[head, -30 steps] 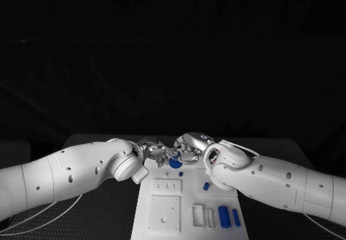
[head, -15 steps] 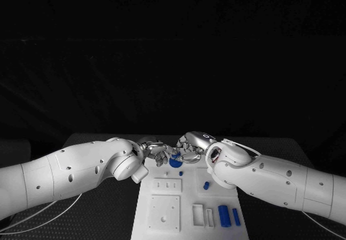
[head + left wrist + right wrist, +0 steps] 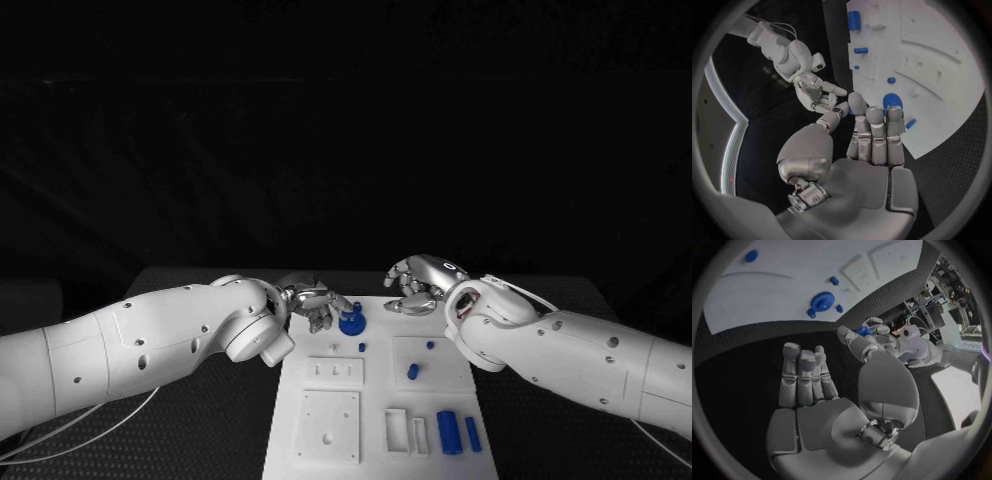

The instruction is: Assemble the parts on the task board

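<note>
Task board (image 3: 378,420), round blue part (image 3: 351,322) seated

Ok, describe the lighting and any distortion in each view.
Head view: black surround, evenly lit task board, no bending. Left wrist view: fisheye curves the board's edges, soft sheen on the left hand. Right wrist view: same bending, right hand evenly lit.

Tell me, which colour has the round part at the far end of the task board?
Blue. The round part on the white task board shows best in the right wrist view.
</note>
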